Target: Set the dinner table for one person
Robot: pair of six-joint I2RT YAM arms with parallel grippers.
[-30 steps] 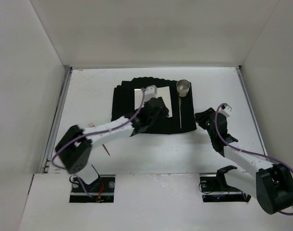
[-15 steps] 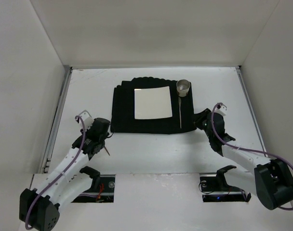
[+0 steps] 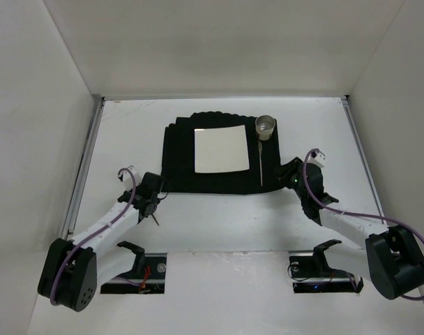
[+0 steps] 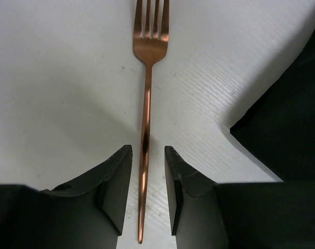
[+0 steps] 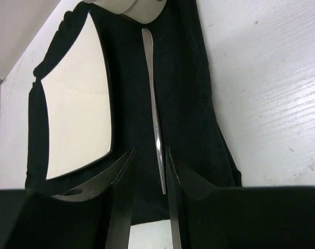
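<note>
Arms from above: the left one bends low over the white bench, the left pincer by the near-left corner of the black mat; a second ago it stretched over the plate. The right pincer points at the mat's right edge, near knife and cup. Left wrist: fingers spread, straddling a copper fork flat on the bench. Right wrist: fingers slightly apart, gripping nothing, knife beyond.

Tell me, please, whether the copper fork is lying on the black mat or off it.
Off it. The fork lies flat on the bare white dinner table, beside a corner of the mat.
</note>
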